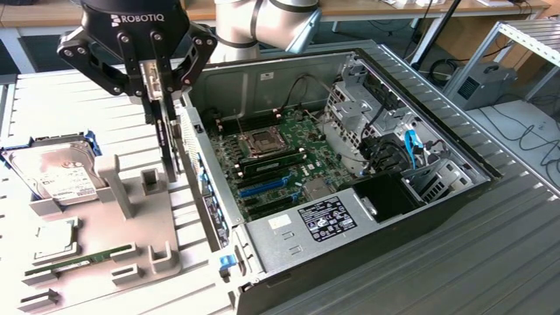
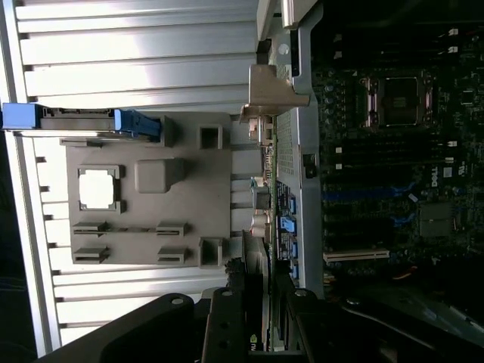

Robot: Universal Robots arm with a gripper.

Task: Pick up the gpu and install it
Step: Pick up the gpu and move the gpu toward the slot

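- The hand (image 1: 156, 90) is clamped on the top edge of the gpu (image 1: 164, 141), which hangs clear above the grey holder (image 1: 131, 216) on the table (image 1: 52, 105)
- The card's long axis runs up and down, edge-on in the exterior view
- The open computer case (image 1: 420, 216) lies just to the exterior view's right; its blue expansion slot (image 1: 262, 187) sits lower, past the case wall
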